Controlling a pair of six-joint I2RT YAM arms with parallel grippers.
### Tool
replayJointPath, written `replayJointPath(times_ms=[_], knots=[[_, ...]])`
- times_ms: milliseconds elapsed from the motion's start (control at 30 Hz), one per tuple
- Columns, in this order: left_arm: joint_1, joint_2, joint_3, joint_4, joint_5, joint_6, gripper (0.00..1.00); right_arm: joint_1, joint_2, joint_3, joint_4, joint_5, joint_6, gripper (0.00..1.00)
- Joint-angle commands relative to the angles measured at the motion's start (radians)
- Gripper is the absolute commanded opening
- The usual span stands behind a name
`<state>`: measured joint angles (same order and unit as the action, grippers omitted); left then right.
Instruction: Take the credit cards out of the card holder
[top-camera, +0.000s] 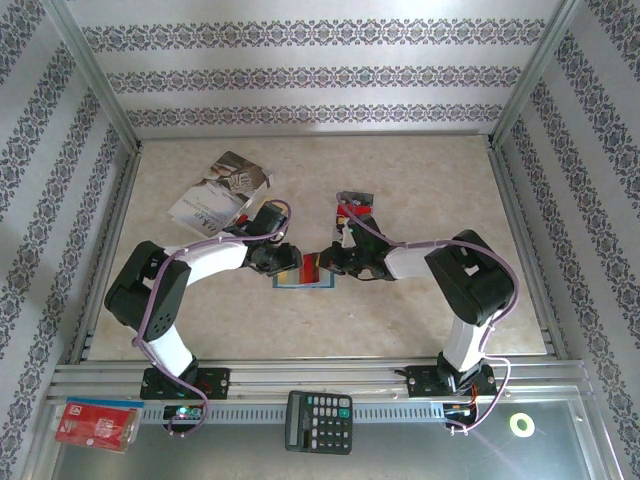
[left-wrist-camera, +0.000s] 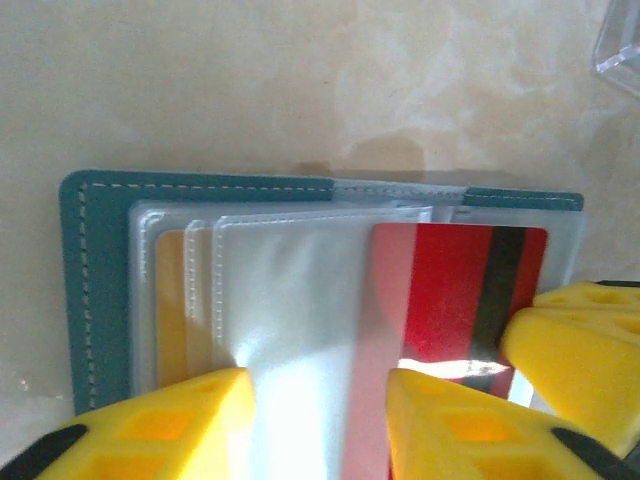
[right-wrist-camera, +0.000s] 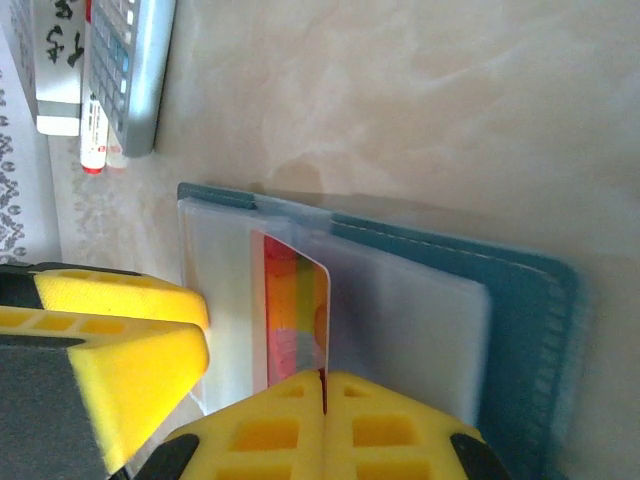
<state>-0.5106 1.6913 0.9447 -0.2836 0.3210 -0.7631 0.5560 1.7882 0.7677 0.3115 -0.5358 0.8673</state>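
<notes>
The blue card holder (top-camera: 300, 283) lies open on the table between both arms, its clear sleeves up (left-wrist-camera: 100, 270) (right-wrist-camera: 530, 330). My right gripper (right-wrist-camera: 322, 388) (top-camera: 330, 262) is shut on the edge of a red credit card (right-wrist-camera: 298, 300) that stands partly out of a sleeve. In the left wrist view the same red card (left-wrist-camera: 450, 295) shows its black stripe. A gold-tan card (left-wrist-camera: 172, 300) sits in the leftmost sleeve. Low over the holder, my left gripper (left-wrist-camera: 315, 390) (top-camera: 288, 262) is open, its fingers either side of a clear sleeve. The black card is hidden.
A silver calculator (right-wrist-camera: 130, 60) and pens lie behind the holder, near the left arm. Glossy booklets (top-camera: 220, 190) lie at the back left. A red packet (top-camera: 95, 422), a black calculator (top-camera: 318, 420) and a green ring (top-camera: 521, 424) sit on the front ledge.
</notes>
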Motion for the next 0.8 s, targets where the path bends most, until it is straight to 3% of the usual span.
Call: replayJointPath(times_ms=[0, 200, 500, 633, 767], knots=[[-0.002, -0.049, -0.004, -0.013, -0.019, -0.008, 0.47, -0.023, -0.055, -0.043, 0.024, 0.035, -0.049, 0.00], [0.017, -0.146, -0.020, 0.071, -0.005, -0.024, 0.64, -0.049, -0.116, -0.082, 0.104, -0.020, -0.077, 0.00], [0.049, -0.265, -0.173, 0.413, 0.083, -0.113, 0.93, -0.121, -0.174, -0.117, 0.290, -0.198, -0.014, 0.00], [0.049, -0.278, -0.181, 0.475, 0.148, -0.112, 0.97, -0.147, -0.183, -0.116, 0.420, -0.299, 0.080, 0.00], [0.048, -0.272, -0.175, 0.534, 0.234, -0.106, 0.94, -0.169, -0.197, -0.126, 0.516, -0.339, 0.163, 0.00]])
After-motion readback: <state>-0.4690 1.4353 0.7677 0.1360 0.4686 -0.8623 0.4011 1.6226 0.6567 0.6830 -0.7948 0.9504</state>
